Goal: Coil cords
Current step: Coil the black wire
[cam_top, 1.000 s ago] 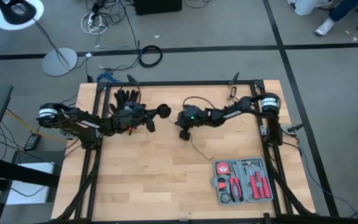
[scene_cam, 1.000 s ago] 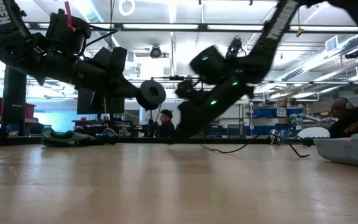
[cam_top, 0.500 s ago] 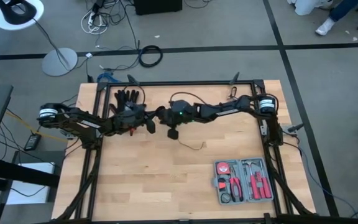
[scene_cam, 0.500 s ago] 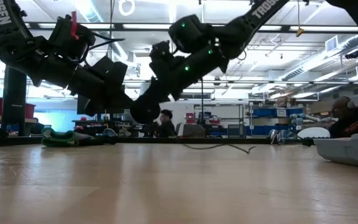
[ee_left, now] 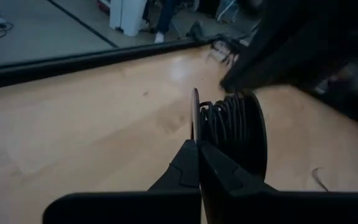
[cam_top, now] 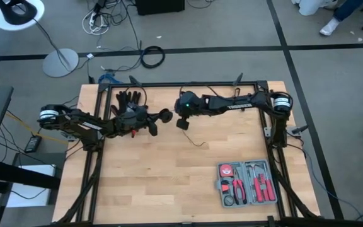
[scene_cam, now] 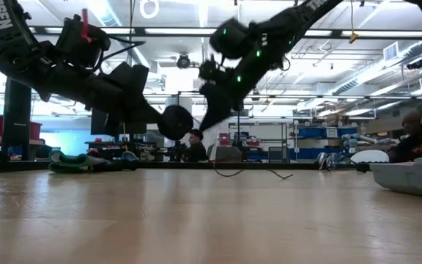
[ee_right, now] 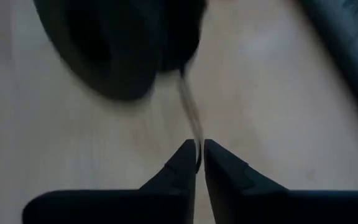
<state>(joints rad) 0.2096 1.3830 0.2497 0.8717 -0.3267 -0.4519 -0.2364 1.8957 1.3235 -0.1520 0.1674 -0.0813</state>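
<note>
Wooden boards make up the tabletop (cam_top: 156, 183), and a tool case (cam_top: 246, 183) sits near one corner with a black glove (cam_top: 129, 99) at the far edge.

Up in the air over the middle, the left fingers (ee_left: 197, 163) are pinched tight on the rim of a small round spool (ee_left: 229, 134). I think it is held up so the wire can go round it freely. Black wire is wrapped many times in the groove of the spool.

Just beside the spool are the right fingers (ee_right: 198, 155). They are almost closed, with the thin wire (ee_right: 191, 115) running between them, probably to guide it onto the spool.

A loose tail of the wire (cam_top: 197, 142) hangs down and lies curled on the tabletop below the right arm.
</note>
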